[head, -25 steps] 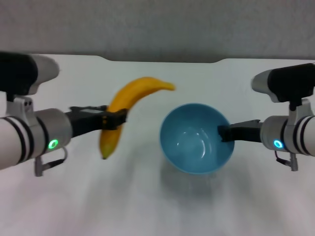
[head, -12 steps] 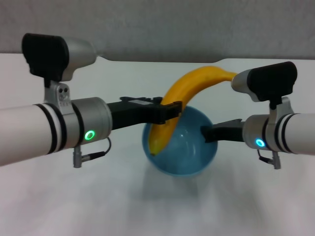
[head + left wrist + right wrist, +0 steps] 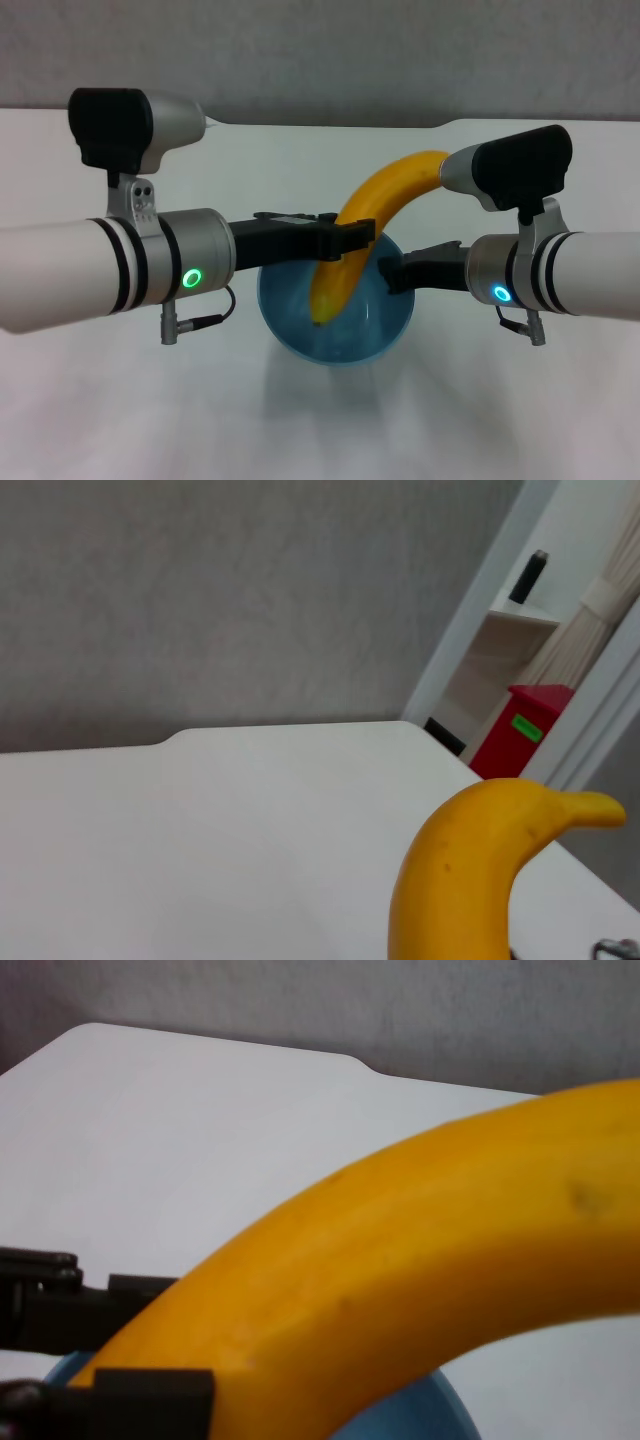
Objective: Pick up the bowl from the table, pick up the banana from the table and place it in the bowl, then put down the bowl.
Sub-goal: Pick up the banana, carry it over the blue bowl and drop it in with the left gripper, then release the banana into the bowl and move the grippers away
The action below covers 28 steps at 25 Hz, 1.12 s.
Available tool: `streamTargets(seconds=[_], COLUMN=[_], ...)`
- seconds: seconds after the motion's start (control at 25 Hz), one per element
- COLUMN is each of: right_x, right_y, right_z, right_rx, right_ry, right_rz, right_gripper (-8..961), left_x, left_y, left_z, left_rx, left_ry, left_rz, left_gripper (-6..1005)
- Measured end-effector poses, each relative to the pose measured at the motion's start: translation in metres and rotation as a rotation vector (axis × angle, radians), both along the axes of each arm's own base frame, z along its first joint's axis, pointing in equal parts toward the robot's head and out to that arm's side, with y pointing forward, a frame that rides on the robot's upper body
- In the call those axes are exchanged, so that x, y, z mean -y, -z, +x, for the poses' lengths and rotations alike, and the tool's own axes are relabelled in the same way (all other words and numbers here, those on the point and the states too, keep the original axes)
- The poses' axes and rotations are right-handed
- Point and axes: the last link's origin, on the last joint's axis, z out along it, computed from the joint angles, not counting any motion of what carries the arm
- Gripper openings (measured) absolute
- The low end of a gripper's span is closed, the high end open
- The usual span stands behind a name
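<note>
Above the middle of the white table (image 3: 300, 150), the left gripper (image 3: 352, 240) grips the banana (image 3: 370, 215) at its middle, fingers closed on the fruit, its lower tip hanging inside the light-blue bowl (image 3: 335, 335) while its far end arcs up behind the right arm's wrist camera. The right gripper (image 3: 392, 272) pinches the bowl's right rim and holds it clear of the tabletop, a soft shadow lying below it. The main risk, as things stand, is a bad release: the banana is about as long as the bowl is wide and stands steeply, so if let go now it could tip over the rim and fall to the table rather than settle inside. A bowl carried by one edge may also swing or slip in the grip when the fruit's weight lands, and the two arms are close enough that the left fingers could knock the rim or the right gripper while pulling back. The table is plain, flat and glossy white, with a shallow notch in its far edge, and backs onto a grey textured wall. The left wrist view shows a white door frame, a shelf with a dark bottle (image 3: 529, 577) and a red bin (image 3: 524, 730) to the far right of the room.
</note>
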Motion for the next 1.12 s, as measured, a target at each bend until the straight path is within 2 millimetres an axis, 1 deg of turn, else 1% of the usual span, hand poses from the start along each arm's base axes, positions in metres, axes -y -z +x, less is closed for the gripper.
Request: streamTargets(seconds=[0.2,0.36,0.52,0.8,1.0,1.12], right_x=[0.001,0.001,0.001,0.0,0.0,0.0], right_y=[0.0,0.001,0.0,-0.001,-0.002,-0.003], right_z=[0.0,-0.001,-0.001,0.0,0.001,0.004], right_rx=[-0.001,0.0,-0.003,-0.002,-0.002,-0.002], right_ry=[-0.001,-0.005,-0.003,-0.001,0.003,0.011], right_rz=[-0.001,-0.003,-0.001,0.004,0.005,0.007], right_gripper=[119,123,126,131,135,137], left_x=[-0.003,-0.003,-0.002,-0.002,-0.003,-0.004], left_y=[0.002,0.002,0.005,0.007,0.002,-0.005], left_z=[-0.01,-0.012,-0.018,-0.019,-0.024,-0.028], left_rx=[-0.007,-0.01,-0.02,-0.027,-0.025,-0.022], left_ry=[-0.031,-0.035,-0.042,-0.032,-0.038,-0.045], left_rz=[0.005,0.003,-0.002,0.007,0.021,0.049], left_gripper=[499,502,505,510,741,824])
